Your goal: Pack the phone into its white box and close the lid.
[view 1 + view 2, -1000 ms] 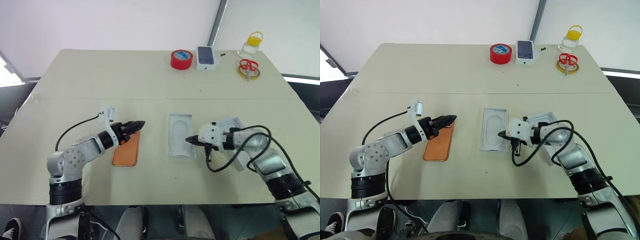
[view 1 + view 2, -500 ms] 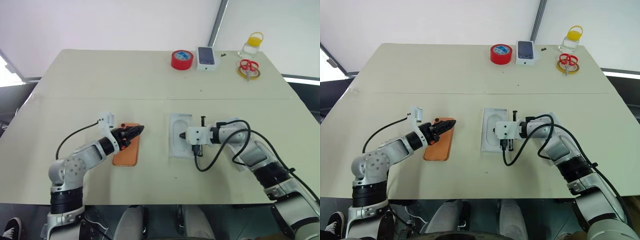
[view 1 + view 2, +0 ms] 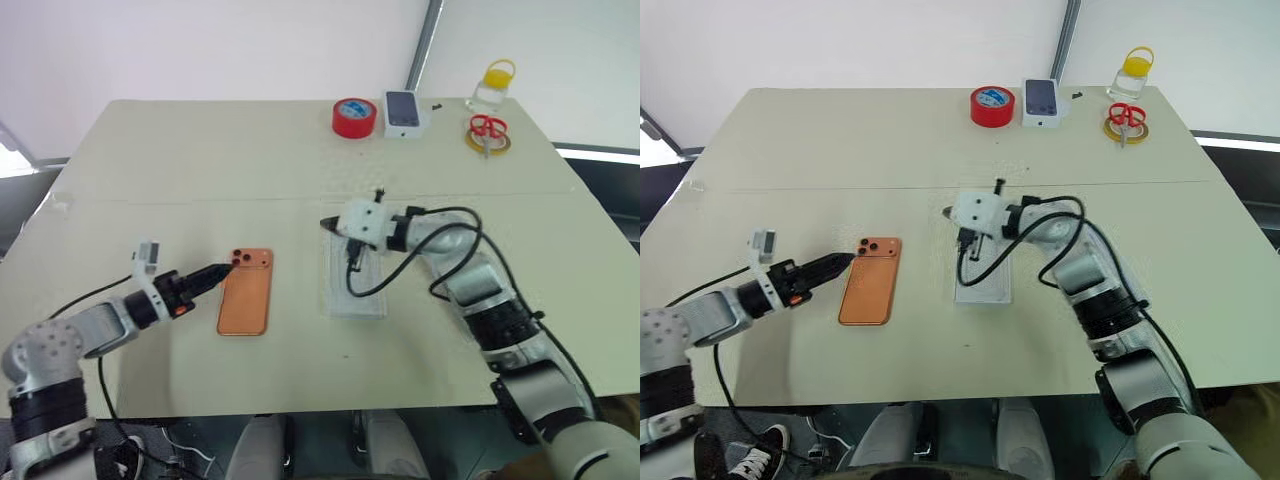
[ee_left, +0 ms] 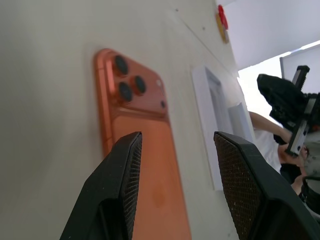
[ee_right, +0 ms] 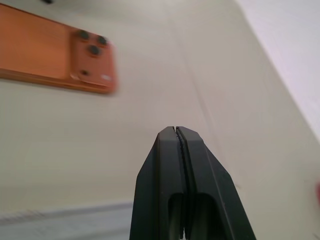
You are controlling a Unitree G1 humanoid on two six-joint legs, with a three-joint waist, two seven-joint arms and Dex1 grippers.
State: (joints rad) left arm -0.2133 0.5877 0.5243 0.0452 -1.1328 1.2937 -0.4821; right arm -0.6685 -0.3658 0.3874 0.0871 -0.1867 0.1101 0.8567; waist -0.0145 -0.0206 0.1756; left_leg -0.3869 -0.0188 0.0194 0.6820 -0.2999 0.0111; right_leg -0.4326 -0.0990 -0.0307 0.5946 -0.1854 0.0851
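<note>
The left gripper (image 3: 212,271), jaws apart, has backed off the phone (image 3: 247,291), lying bare at centre-left. The right gripper (image 3: 327,224), pressed together, swung over the white box (image 3: 357,300). Packing and lidding remain.

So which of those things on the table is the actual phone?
Look at the near half of the beige table, on the robot's left. The phone lies flat beside the white box, back up. It is the one orange thing there, with dark lenses at its far corner.
</note>
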